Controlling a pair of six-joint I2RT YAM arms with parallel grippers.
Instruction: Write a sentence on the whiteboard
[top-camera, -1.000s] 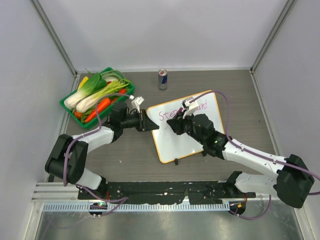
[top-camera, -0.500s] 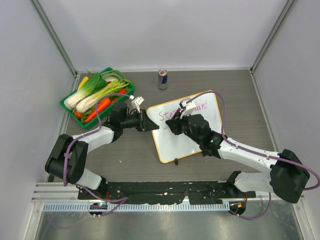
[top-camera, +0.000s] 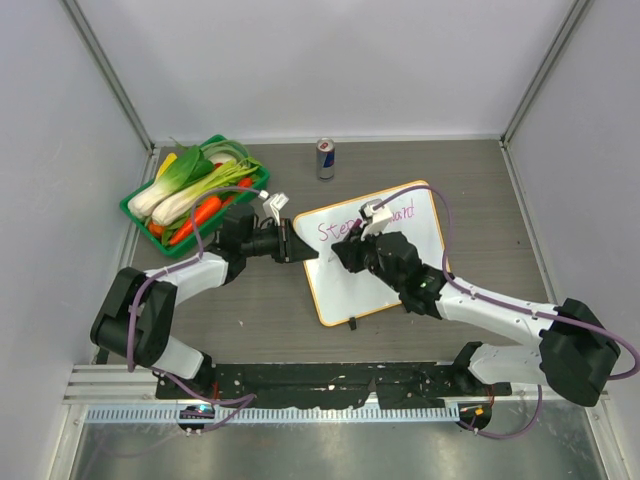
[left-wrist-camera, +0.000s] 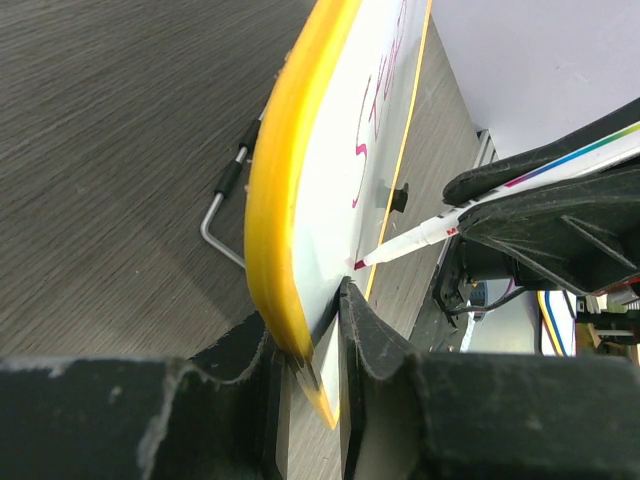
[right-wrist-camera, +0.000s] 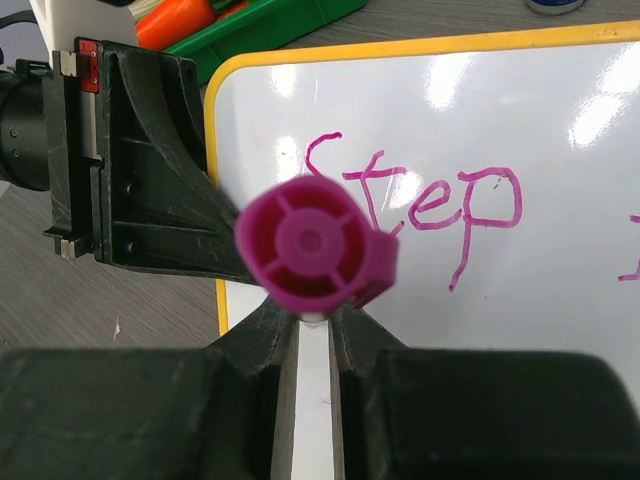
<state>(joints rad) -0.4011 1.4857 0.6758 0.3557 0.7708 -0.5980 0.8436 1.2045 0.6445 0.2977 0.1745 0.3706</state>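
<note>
On the dark wooden table (top-camera: 250, 300) the whiteboard (top-camera: 350, 290) lies a little askew in front of both arms, its written lines running from the left arm's side away toward the far right.

The left claw (left-wrist-camera: 318, 320) is clamped on the board's yellow rim at the left edge, one finger on each face, and props that edge up.

The right claw (right-wrist-camera: 312, 320) comes in over the board from the other side, closed around a pink marker (left-wrist-camera: 420, 238) that points down at the white surface.

Of the sentence (right-wrist-camera: 415, 205), the top line is there: "Step" reads clearly, and the rest of it is partly hidden by the arm.

The marker tip looks to be touching the board just under the "S", close beside the left claw's grip. Below the top line the board that shows is bare, and that bare stretch runs rightward from the tip, away from the left claw. I'd judge the next stroke must travel that way, parallel to "Step".
</note>
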